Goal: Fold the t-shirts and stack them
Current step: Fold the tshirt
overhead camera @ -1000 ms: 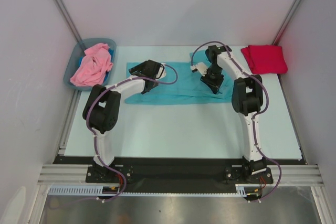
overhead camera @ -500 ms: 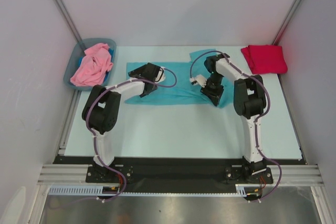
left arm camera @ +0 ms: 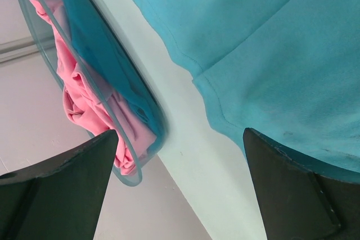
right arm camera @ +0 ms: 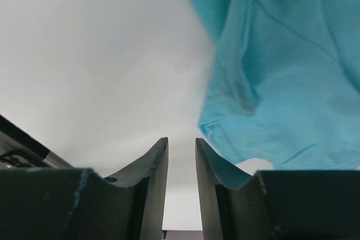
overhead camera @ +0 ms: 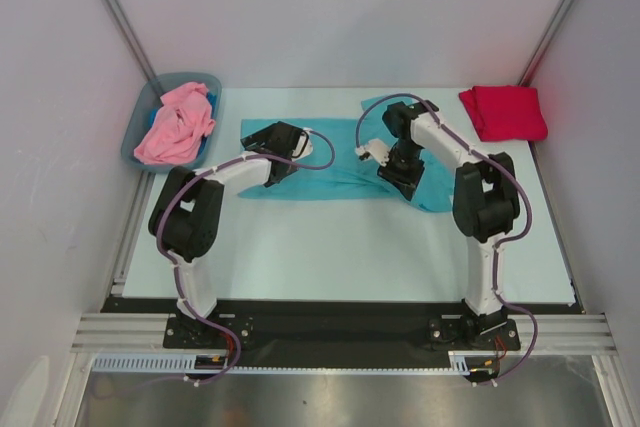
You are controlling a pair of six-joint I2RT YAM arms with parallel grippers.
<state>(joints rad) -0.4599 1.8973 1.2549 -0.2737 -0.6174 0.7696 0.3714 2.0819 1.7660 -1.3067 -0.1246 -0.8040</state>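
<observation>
- The left gripper [overhead camera: 278,137] hangs over the left end of a soft teal cloth t-shirt [overhead camera: 330,162]. The shirt lies spread across the pale, flat counter [overhead camera: 330,247].
- The left gripper is fully released: its two black fingers [left arm camera: 62,189] stand as wide apart as they go, with nothing between them.
- From that gripper's wrist, one finger sits over a hemmed edge of the teal t-shirt. A strip of bare counter shows under the gap between the fingers.
- On the outer side of the left gripper, near it but not touching, a grey-blue plastic bin [overhead camera: 137,122] stands at the far left corner.
- A crumpled light pink cloth t-shirt [overhead camera: 175,127] is heaped in the bin, with some blue cloth showing beneath it.
- The right gripper [overhead camera: 403,172] hovers over the right part of the teal t-shirt, so the shirt stretches from one gripper to the other.
- Its dark fingers [right arm camera: 154,164] are drawn almost together, leaving a narrow slit. Only pale background shows in that slit, so it grasps nothing.
- Just beside one of those fingers the teal cloth is rumpled into soft folds. Whether the cloth touches the finger cannot be told.
- Beyond the right gripper and to its right, well apart from it, a neatly folded crimson red cloth t-shirt [overhead camera: 503,112] lies flat at the far right corner.
</observation>
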